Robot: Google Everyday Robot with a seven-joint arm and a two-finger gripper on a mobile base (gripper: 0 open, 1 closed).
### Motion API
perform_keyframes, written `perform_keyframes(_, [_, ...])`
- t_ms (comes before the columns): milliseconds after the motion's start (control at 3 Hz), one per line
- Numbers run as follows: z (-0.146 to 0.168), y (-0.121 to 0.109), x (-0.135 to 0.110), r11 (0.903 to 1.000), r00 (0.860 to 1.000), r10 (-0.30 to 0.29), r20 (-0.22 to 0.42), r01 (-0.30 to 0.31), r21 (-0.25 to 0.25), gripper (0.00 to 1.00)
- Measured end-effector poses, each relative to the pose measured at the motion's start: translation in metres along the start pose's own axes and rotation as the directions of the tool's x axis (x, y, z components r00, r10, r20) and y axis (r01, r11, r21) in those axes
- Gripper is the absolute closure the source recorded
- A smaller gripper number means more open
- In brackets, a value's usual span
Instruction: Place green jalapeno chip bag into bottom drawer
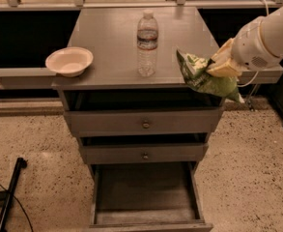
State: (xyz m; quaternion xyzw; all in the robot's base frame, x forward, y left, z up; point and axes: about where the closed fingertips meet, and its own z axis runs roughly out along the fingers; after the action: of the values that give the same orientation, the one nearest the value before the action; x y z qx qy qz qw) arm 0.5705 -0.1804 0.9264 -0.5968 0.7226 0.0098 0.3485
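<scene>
I see speckled beige floor (257, 178), dim warm light, grey bench (107, 37), dark panels (25, 37) beside both side edges, pale rail (44, 6) past the back edge, black stand (8, 197) lower left. Gripper (214, 66) at front-right corner.
</scene>
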Motion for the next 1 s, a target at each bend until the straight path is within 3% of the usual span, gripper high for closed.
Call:
perform_keyframes(333, [0.002,0.037,0.013,0.9982,0.994,0.021,-0.105,-0.026,-0.053,1.00])
perform_keyframes(667, [0.043,0.071,0.071,0.9881,0.966,0.095,-0.242,-0.121,-0.095,1.00])
perform_keyframes(1000, [0.087,0.098,0.130,0.9697,0.927,0.163,-0.337,-0.214,-0.118,1.00])
